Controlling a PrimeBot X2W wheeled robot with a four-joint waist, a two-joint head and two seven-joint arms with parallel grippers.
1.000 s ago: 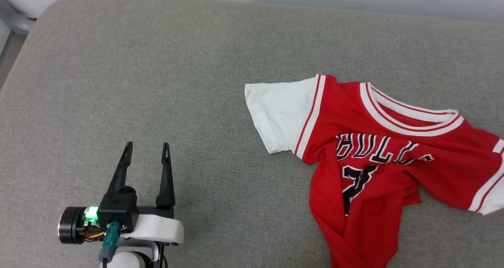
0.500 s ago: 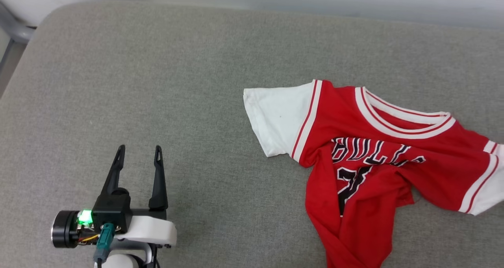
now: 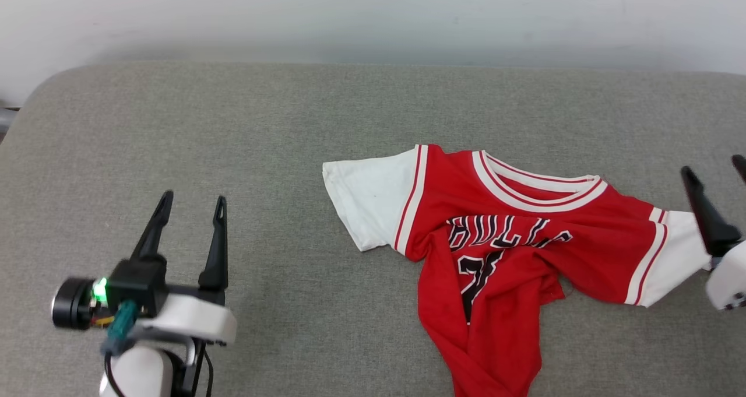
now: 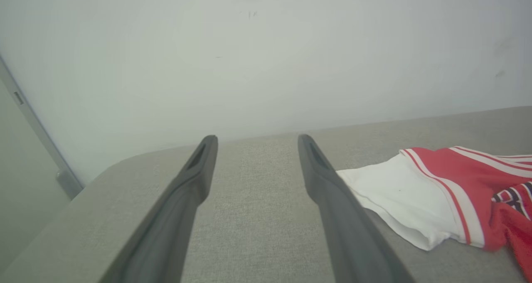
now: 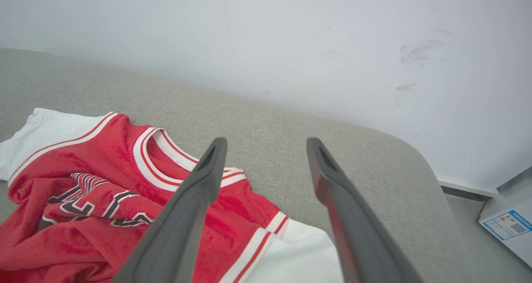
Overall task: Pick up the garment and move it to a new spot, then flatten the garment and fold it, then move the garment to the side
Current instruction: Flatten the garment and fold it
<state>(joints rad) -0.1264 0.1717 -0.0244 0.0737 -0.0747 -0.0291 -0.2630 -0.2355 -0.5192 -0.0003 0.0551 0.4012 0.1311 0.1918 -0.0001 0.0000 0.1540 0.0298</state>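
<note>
**Both grippers spread and empty; jersey lies rumpled on the grey cushion**

Nearest the robot, the left gripper [image 3: 194,196] hovers at the lower left of the head view. Its two dark fingers are parted with nothing between them, well apart from the garment [image 3: 513,239]. The right gripper [image 3: 713,165] comes in at the right edge of that view, just beside the garment's right white sleeve, and one finger is cut off by the frame. The right wrist view shows what the head view cuts off: both fingers are spread wide and hold nothing, poised over that sleeve and the red shoulder. They do not touch the cloth.

The garment lies front-up on the grey cushion [image 3: 262,123], right of centre. Its collar is toward the far side and both white sleeves are spread outward. The lower body is bunched and twisted toward the near edge, so the black print is creased and partly hidden.

Beyond the cushion's rounded far edge stands a pale wall [image 3: 373,18]. The left wrist view adds a grey rail [image 4: 37,129] against the wall at the cushion's left end. The right wrist view adds scuff marks on the wall and a white labelled box [image 5: 509,225] past the cushion's right end.
</note>
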